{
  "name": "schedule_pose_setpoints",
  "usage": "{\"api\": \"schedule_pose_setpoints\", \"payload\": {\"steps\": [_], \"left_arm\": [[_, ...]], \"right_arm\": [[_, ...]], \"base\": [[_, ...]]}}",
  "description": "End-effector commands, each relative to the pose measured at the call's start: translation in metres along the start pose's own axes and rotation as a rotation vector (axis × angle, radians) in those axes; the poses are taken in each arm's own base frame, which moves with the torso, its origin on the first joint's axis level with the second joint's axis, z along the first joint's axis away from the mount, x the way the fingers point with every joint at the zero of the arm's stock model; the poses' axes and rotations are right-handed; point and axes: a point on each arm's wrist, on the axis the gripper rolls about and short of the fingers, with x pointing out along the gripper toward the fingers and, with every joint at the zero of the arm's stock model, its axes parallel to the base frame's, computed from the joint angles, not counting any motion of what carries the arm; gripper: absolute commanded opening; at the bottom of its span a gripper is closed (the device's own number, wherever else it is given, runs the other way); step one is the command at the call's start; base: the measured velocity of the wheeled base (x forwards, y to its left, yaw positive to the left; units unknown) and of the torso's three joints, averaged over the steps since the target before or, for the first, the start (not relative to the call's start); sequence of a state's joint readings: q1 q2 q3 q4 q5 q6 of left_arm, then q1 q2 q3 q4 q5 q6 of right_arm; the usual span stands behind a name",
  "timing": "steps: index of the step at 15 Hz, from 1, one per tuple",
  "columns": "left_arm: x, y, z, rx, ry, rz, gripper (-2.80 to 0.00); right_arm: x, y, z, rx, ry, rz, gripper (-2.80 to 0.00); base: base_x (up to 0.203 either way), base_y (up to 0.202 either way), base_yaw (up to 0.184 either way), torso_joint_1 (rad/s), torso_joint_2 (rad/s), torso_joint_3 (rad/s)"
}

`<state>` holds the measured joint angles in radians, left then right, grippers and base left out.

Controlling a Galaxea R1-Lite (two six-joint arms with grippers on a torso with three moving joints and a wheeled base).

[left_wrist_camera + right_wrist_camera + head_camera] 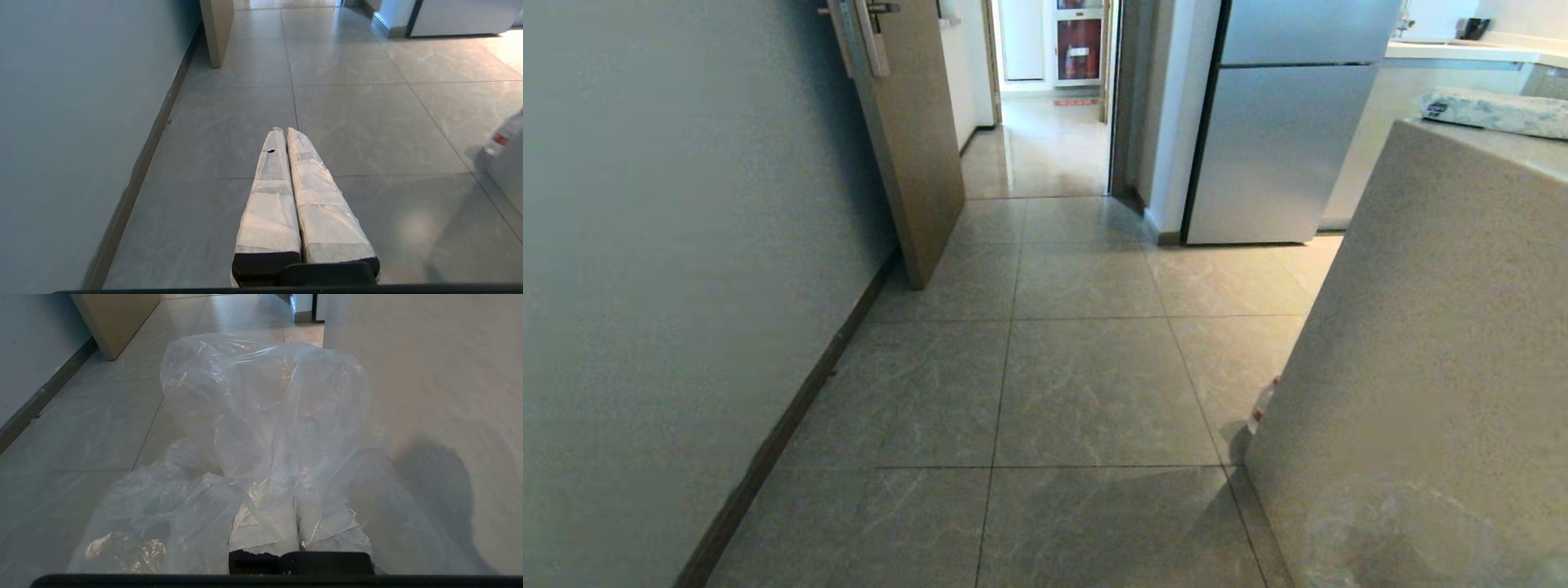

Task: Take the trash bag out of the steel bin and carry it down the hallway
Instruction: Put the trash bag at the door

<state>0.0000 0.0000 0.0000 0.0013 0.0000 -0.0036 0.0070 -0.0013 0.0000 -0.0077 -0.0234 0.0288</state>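
Note:
The trash bag point(261, 416), thin clear crinkly plastic, billows over my right gripper point(293, 477) in the right wrist view. The gripper's taped fingers point(265, 535) show through the plastic, pressed together and shut on the bag's gathered film; their tips are hidden under it. My left gripper point(285, 130) hangs low over the hallway tiles point(347, 122), its white-taped fingers shut with nothing between them. The hallway floor point(1086, 384) runs ahead in glossy beige-grey tiles. Neither arm shows in the head view. The steel bin is out of view.
A grey wall with dark baseboard point(768, 441) lines the left, with an open tan door point(907, 139) ahead. A stone counter point(1437, 327) stands close on the right, a plastic bottle point(1262, 406) at its corner. A steel fridge point(1282, 147) flanks the far doorway point(1045, 147).

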Motion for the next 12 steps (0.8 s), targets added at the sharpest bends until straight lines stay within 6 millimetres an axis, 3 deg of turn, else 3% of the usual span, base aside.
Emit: {"api": "schedule_pose_setpoints", "payload": {"steps": [1, 12], "left_arm": [[0.0, 0.0, 0.0, 0.001, 0.0, 0.0, -2.8], [0.0001, 0.0, -0.0004, -0.001, 0.002, 0.0, -2.8]], "right_arm": [[0.0002, 0.0, -0.0004, 0.0, 0.003, 0.001, -2.8], [0.0002, 0.0, -0.0004, 0.0, 0.003, 0.001, -2.8]], "base": [[0.187, 0.0, 0.0, 0.004, 0.0, 0.002], [0.191, 0.0, 0.002, 0.002, 0.0, 0.002]]}}
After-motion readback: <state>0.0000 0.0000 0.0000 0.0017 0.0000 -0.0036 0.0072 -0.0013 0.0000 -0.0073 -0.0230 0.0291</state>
